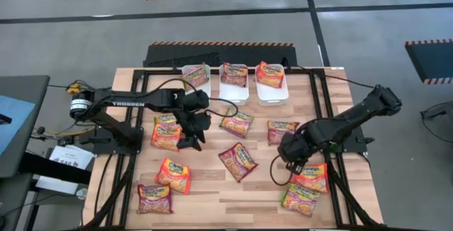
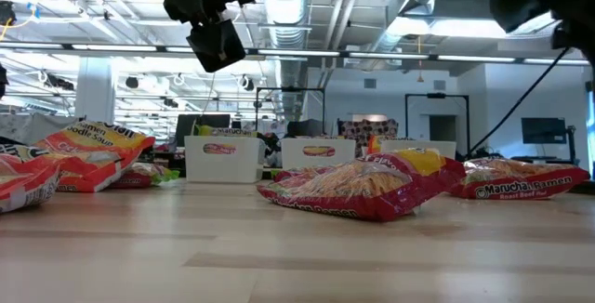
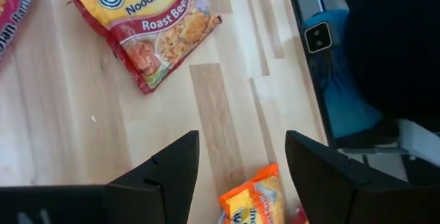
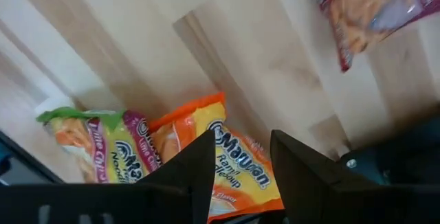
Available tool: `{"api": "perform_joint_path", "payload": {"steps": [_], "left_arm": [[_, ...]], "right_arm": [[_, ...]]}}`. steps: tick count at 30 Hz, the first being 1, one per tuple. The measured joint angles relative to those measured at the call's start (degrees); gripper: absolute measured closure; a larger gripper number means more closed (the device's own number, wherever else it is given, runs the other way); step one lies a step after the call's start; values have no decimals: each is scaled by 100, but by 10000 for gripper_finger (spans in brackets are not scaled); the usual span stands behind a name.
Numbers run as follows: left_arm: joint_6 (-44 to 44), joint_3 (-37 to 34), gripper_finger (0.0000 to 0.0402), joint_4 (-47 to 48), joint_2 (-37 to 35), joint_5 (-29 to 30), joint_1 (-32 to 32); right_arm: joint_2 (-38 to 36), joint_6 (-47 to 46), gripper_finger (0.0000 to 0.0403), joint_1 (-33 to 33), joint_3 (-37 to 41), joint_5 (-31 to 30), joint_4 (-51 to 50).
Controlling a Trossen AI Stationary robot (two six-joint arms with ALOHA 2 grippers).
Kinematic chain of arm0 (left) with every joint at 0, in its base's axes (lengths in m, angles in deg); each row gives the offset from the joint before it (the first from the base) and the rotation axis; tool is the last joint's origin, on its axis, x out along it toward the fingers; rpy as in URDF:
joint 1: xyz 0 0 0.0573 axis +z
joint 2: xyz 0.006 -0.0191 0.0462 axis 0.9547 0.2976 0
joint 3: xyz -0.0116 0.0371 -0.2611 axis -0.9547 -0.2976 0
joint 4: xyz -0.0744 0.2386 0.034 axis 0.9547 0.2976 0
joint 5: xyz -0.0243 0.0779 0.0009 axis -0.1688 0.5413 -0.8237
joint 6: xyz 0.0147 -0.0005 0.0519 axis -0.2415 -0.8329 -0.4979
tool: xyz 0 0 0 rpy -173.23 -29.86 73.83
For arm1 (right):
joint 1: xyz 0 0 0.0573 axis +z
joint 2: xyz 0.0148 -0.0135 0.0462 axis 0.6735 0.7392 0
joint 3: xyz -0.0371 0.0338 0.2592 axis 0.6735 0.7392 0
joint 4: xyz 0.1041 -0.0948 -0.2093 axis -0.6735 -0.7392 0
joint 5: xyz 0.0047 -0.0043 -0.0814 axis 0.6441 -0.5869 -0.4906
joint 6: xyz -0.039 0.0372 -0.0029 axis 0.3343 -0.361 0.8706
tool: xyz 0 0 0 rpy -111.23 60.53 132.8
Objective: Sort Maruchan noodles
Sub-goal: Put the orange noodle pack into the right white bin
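Maruchan noodles packets lie flat and scattered over the wooden table [image 1: 212, 210]. My left gripper [image 1: 192, 140] hangs open above the table's left middle, beside a small stack of an orange packet over a green-trimmed one. In its wrist view an orange packet [image 3: 258, 200] shows low between the fingers and a maroon roast-beef packet [image 3: 148, 25] lies beyond. My right gripper [image 1: 291, 161] points down, open, over the near right part. Below it lie an orange packet [image 4: 234, 172] and a green-trimmed one [image 4: 96, 148]. Neither gripper holds anything.
Three white bins [image 1: 234, 93] stand in a row at the far edge, each with a packet inside. More packets lie mid-table: green [image 1: 236, 123], maroon [image 1: 282, 132] and maroon [image 1: 238, 161]. Two more lie at the near left [image 1: 154, 198]. Black frame rails edge the table.
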Motion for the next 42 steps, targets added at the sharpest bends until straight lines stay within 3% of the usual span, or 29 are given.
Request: {"api": "perform_joint_path", "payload": {"steps": [8, 16, 27, 34, 42], "left_arm": [[366, -1, 201, -271, 0, 100, -318], [577, -1, 201, -429, 2, 265, -521], [580, -1, 201, -614, 2, 285, -575], [581, -1, 201, -629, 2, 415, -575], [575, -1, 201, -636, 2, 589, -573]], "right_arm": [[111, -236, 231, 707, -14, 129, 19], [522, -829, 177, 1390, 179, 195, 95], [745, -101, 162, 1535, 277, 155, 414], [361, 412, 163, 1413, 486, 94, 565], [-798, -16, 163, 1282, 1727, 129, 1740]]}}
